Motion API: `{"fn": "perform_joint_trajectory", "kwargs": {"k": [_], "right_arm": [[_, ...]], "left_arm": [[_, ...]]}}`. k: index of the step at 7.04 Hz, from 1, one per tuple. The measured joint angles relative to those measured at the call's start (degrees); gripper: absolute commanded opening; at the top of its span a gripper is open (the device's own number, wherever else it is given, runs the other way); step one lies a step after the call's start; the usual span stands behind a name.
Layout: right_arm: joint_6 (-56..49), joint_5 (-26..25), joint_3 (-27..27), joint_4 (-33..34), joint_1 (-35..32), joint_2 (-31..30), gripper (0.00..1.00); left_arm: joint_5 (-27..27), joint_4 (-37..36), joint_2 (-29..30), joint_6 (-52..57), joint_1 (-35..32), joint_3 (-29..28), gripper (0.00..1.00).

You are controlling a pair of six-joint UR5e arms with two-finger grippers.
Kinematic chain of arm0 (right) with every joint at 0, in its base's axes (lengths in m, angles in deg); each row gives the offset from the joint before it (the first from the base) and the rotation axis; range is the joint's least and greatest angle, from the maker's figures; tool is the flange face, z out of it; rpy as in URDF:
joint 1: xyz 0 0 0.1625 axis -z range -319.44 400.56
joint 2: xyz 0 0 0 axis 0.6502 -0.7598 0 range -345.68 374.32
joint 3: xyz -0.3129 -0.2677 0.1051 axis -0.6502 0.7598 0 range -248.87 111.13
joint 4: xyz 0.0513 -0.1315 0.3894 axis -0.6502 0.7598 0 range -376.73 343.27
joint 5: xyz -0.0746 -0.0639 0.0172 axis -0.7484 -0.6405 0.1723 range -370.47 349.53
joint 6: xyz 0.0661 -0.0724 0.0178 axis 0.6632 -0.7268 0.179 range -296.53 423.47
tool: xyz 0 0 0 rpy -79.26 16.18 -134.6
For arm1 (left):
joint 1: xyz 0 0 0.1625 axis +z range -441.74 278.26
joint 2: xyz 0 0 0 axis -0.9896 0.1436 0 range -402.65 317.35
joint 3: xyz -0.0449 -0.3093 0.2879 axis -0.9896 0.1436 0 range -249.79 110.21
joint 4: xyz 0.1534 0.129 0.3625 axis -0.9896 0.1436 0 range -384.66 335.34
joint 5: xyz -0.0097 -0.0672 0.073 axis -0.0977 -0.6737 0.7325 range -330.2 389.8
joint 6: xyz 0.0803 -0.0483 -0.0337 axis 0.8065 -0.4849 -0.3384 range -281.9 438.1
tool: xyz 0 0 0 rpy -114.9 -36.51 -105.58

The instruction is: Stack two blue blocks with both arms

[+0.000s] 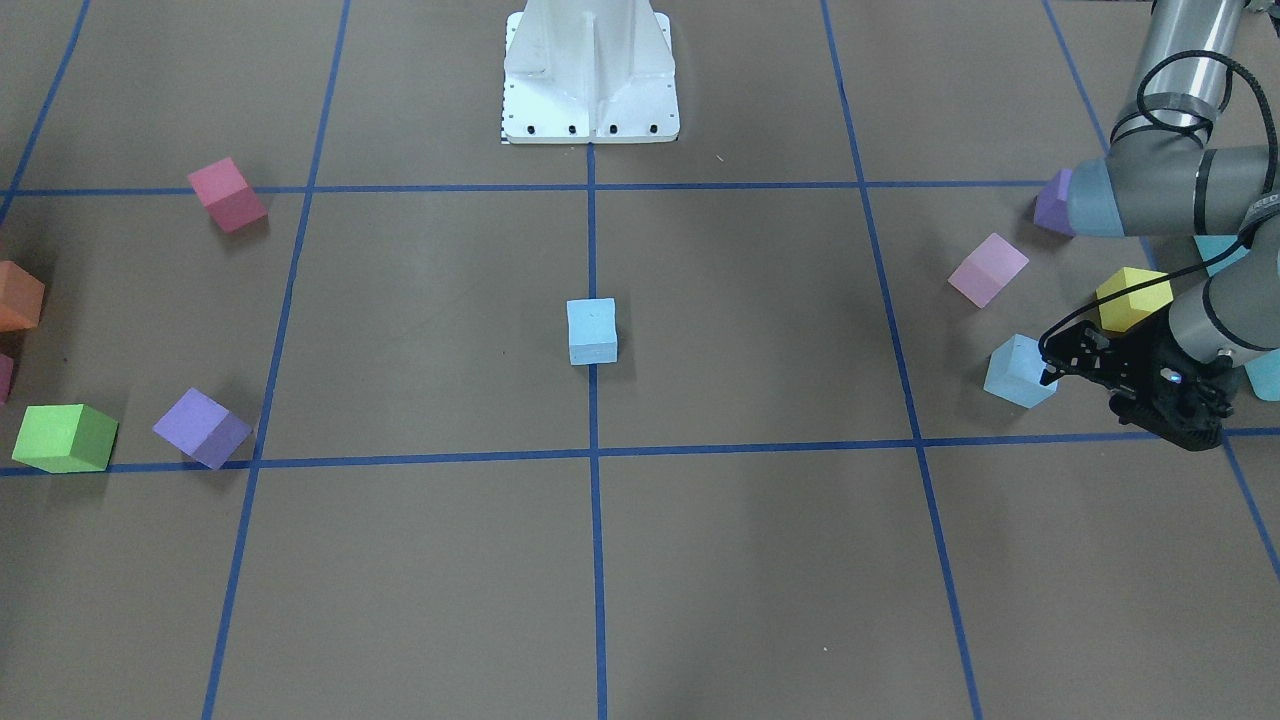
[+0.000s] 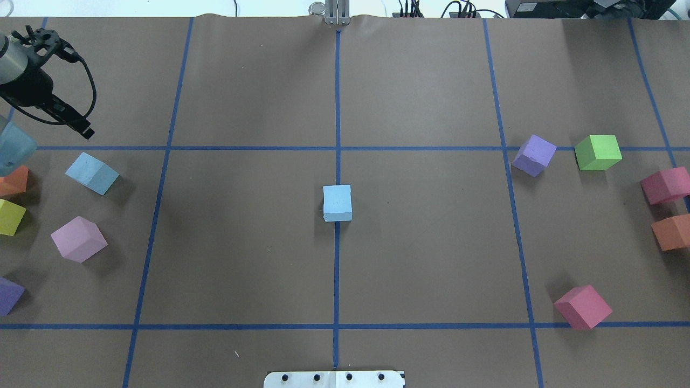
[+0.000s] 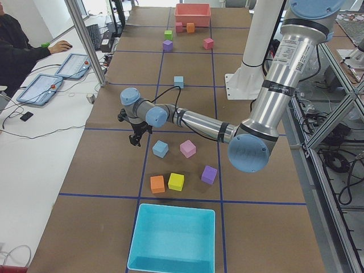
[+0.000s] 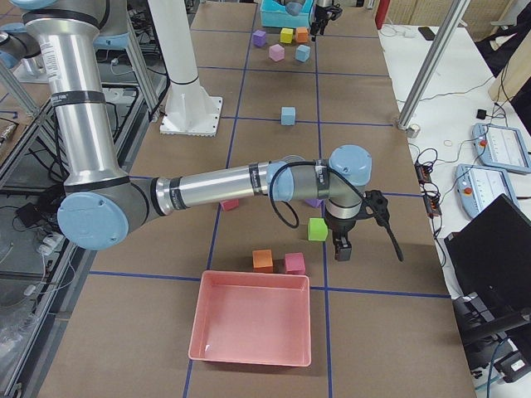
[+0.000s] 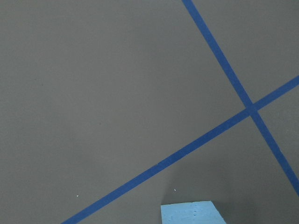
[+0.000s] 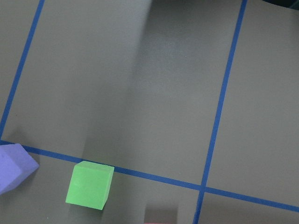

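Looking across the table, I saw clutter at both ends. On the robot's left side a pink cube [image 2: 79, 238] sat near the second blue block [image 2: 91, 172], w/ an orange cube [image 2: 13, 180], a yellow cube [image 2: 11, 216] and a purple cube [image 2: 8, 295] out by the edge, and a turquoise bin [image 3: 170, 208] at that table end. On the right side were a green cube [image 2: 597, 152], a far purple cube [image 2: 533, 154], a red cube [image 2: 583, 306] and a pink bin [image 4: 249, 276].

The centre blue block [image 2: 337, 202] lay flat on the middle tape line, square to the grid, well apart from the rest. Both blocks looked pale sky-blue, matte, foam-like w/ faint specks. The second one was turned at an angle to the lines. They weren't stacked yet.

The left gripper [image 2: 85, 130] hung near the second blue block, on the side away from the robot, apart from it in the overhead view. I couldn't tell if its fingers were spread or together. The right gripper [image 4: 341, 247] hovered by the green cube. Only the side cam caught it, so I couldn't tell there either.

Lettering on the left arm [image 3: 284, 62] was too small to read.
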Motion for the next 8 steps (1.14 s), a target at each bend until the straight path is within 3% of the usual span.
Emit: {"fn": "perform_joint_trajectory", "kwargs": {"k": [3, 8], "right_arm": [[-3.49, -0.8, -0.01, -0.4, -0.74, -3.58, 1.0], [-4.19, -0.93, -0.39, -0.43, -0.86, -3.79, 1.0]], "left_arm": [[-0.25, 1.16, 0.1, -2.72, 1.6, -1.51, 0.98], [-1.63, 1.36, -1.1, -9.1, 1.92, -1.01, 0.98]]}}
